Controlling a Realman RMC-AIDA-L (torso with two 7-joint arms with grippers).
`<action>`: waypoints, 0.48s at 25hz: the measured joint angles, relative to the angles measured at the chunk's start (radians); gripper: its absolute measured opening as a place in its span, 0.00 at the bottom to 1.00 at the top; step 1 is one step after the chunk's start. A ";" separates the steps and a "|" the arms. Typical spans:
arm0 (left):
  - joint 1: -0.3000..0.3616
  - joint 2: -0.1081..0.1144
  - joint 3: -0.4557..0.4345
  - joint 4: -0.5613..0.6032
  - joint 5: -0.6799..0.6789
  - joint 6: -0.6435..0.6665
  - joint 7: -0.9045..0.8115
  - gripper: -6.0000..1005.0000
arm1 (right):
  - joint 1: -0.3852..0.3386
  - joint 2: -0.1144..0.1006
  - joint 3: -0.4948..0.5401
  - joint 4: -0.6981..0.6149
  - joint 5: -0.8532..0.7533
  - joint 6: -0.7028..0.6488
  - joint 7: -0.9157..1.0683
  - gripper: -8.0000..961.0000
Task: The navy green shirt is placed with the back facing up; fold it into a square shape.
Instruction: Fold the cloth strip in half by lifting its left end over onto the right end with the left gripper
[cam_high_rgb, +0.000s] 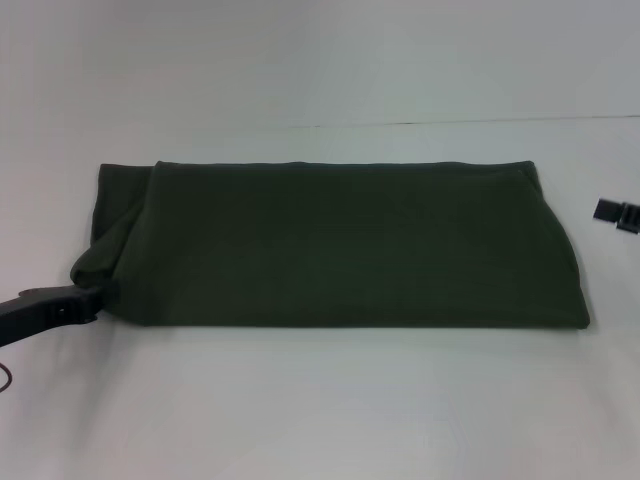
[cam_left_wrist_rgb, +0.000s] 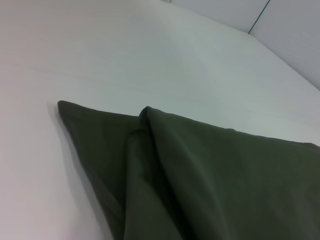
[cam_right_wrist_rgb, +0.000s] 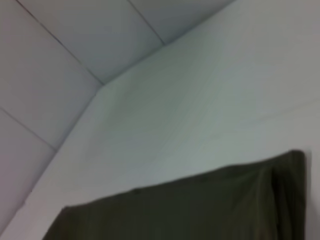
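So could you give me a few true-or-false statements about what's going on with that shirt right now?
1. The shirt lies folded into a long band on the table. True.
2. The left end effector is at the shirt's near left corner. True.
3. The right end effector rests on the shirt. False: it sits off to the shirt's right, apart from it.
4. White lettering shows on the shirt. False: only plain green cloth shows.
5. The shirt is already square. False: it is much wider than deep.

A plain lab-like test bench: bare white table (cam_high_rgb: 320, 400) before seamed white wall panels (cam_right_wrist_rgb: 60, 60).
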 joint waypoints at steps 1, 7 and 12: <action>0.000 0.000 0.000 0.001 0.000 0.001 -0.001 0.05 | 0.001 0.000 0.000 0.000 -0.013 -0.005 0.002 0.74; 0.001 0.000 -0.001 0.004 0.000 0.008 -0.003 0.00 | -0.010 -0.004 0.000 0.000 -0.042 -0.031 0.017 0.74; 0.002 0.000 0.000 0.004 0.000 0.007 -0.004 0.00 | -0.019 -0.011 0.000 0.000 -0.081 -0.039 0.040 0.74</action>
